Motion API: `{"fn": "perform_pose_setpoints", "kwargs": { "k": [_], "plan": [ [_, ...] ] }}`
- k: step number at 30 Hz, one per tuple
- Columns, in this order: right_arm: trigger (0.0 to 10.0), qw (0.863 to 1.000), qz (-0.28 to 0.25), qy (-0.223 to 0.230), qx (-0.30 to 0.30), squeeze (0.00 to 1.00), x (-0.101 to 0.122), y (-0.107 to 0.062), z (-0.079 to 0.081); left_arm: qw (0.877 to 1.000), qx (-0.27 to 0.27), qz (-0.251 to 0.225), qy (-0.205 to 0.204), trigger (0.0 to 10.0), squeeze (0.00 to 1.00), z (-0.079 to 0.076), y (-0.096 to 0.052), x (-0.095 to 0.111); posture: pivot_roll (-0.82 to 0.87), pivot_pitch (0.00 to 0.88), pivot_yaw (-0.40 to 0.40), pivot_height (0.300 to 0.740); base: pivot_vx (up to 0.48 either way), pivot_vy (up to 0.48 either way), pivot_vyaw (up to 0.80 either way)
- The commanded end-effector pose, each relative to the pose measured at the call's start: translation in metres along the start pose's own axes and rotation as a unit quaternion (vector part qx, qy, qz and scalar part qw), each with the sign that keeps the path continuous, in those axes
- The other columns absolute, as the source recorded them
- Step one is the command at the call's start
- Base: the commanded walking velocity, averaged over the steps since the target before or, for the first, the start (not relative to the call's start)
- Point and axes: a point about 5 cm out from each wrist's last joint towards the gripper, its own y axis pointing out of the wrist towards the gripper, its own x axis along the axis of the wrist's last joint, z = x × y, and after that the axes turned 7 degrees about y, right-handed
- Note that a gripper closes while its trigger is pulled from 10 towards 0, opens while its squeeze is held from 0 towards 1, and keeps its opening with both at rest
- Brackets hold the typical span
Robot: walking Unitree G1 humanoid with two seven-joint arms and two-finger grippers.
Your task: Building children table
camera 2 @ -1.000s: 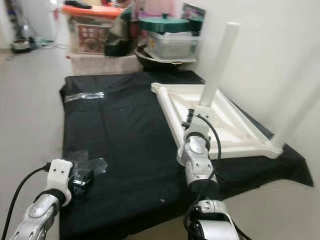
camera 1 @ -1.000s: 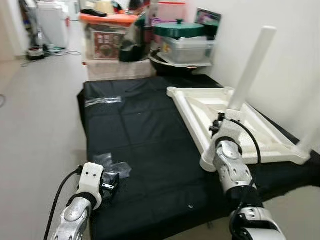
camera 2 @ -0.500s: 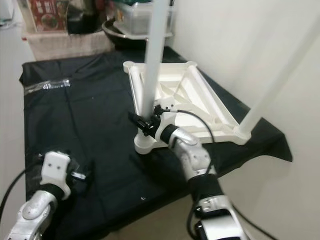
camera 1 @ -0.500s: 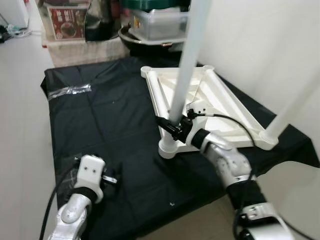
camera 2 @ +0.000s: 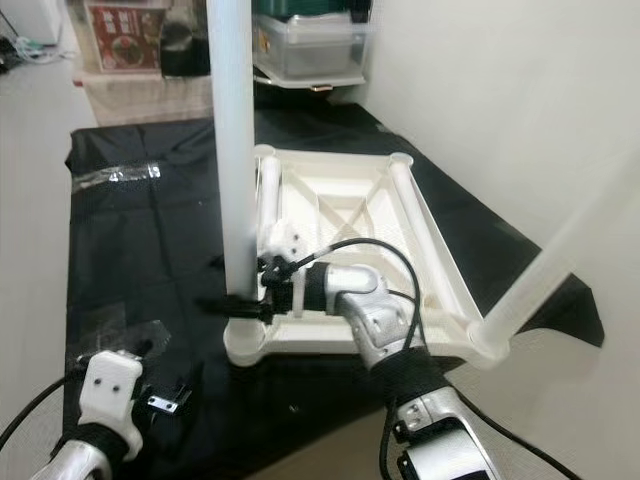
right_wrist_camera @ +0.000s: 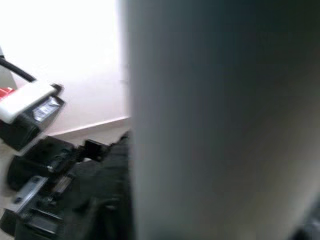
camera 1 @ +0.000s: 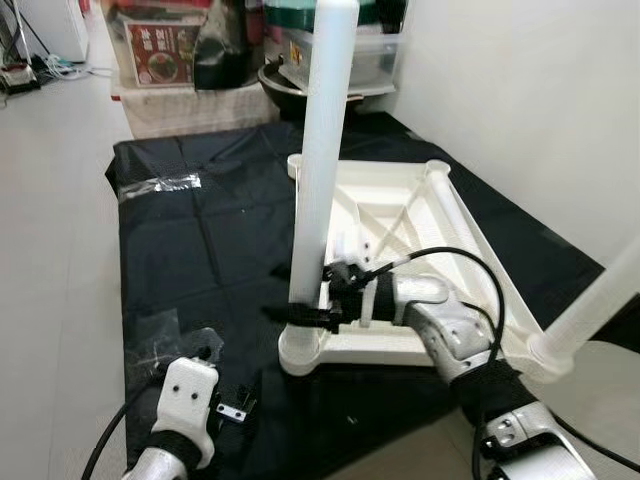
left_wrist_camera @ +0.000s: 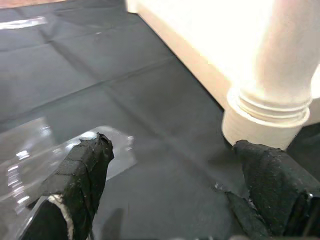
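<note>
Since half a second ago the view has been swung and lowered (a camera shift), and the right gripper (camera 1: 300,316) is now seen higher on the near table leg (camera 1: 322,160), close above its socket, where earlier it was held a little lower. Its black fingers (camera 1: 285,314) are set wide apart around the leg, which is touched on both sides. The left gripper (left_wrist_camera: 170,185) is held wide open, empty, low over the black cloth (camera 1: 210,240); one finger (left_wrist_camera: 82,170) lies over strips of clear tape, the other near the leg's ribbed base.

The white plastic tabletop (camera 1: 400,215) lies upside down on the cloth, a flat square with raised ribs crossing diagonally and round sockets at the corners. Two smooth white cylindrical legs stand upright in the near corners, the second leg (camera 1: 595,305) at the right. The cloth is matt and creased. Storage boxes (camera 1: 165,50) are stacked beyond it on a cloth-covered stand.
</note>
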Motion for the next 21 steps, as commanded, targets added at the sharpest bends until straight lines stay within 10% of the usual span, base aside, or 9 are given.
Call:
{"fn": "perform_pose_setpoints", "kwargs": {
  "k": [1,4,7,11,16,17,19,20,21],
  "plan": [
    [0.0,0.998,0.0,-0.012,-0.055,0.0,-0.001,0.0,-0.006,1.0,0.027,0.001,0.0,10.0,0.0,0.002,-0.002,0.003,0.11,0.0,-0.095,0.74,0.0,0.0,0.0],
    [0.0,0.975,-0.002,0.002,-0.222,0.0,-0.005,-0.005,-0.028,0.995,0.097,0.004,-0.001,10.0,0.0,0.008,-0.013,0.007,0.11,0.0,-0.093,0.74,0.0,0.0,0.0],
    [0.0,0.819,0.038,0.071,-0.569,0.0,-0.037,-0.064,-0.052,0.983,0.182,0.025,-0.013,10.0,0.0,0.01,-0.04,0.008,0.12,0.0,-0.1,0.74,0.0,0.0,0.0],
    [0.0,0.761,0.064,0.064,-0.643,0.0,-0.052,-0.093,-0.038,0.976,0.213,0.037,-0.017,10.0,0.0,0.011,-0.05,0.009,0.13,0.0,-0.105,0.74,0.0,0.0,0.0],
    [0.0,0.759,0.075,0.034,-0.646,0.0,-0.041,-0.099,-0.016,0.975,0.218,0.04,-0.019,10.0,0.0,0.011,-0.052,0.008,0.1,0.0,-0.094,0.74,0.0,0.0,0.0],
    [10.0,0.768,0.075,0.026,-0.635,0.0,-0.037,-0.097,-0.015,0.976,0.215,0.04,-0.018,10.0,0.0,0.011,-0.05,0.009,0.1,0.0,-0.094,0.74,0.0,0.0,0.0],
    [10.0,0.803,0.039,0.034,-0.593,0.0,-0.027,-0.091,-0.012,0.978,0.205,0.031,-0.011,10.0,0.0,0.01,-0.041,0.009,0.08,0.0,-0.084,0.74,0.0,0.0,0.0],
    [10.0,0.819,0.01,0.04,-0.572,0.71,-0.021,-0.087,-0.01,0.98,0.196,0.028,-0.01,10.0,0.0,0.008,-0.037,0.009,0.08,0.0,-0.084,0.74,0.0,0.0,0.0],
    [10.0,0.844,-0.017,0.045,-0.534,1.0,-0.016,-0.079,-0.008,0.982,0.187,0.026,-0.009,10.0,0.0,0.007,-0.034,0.009,0.07,0.0,-0.079,0.74,0.0,0.0,0.0]
  ]
}}
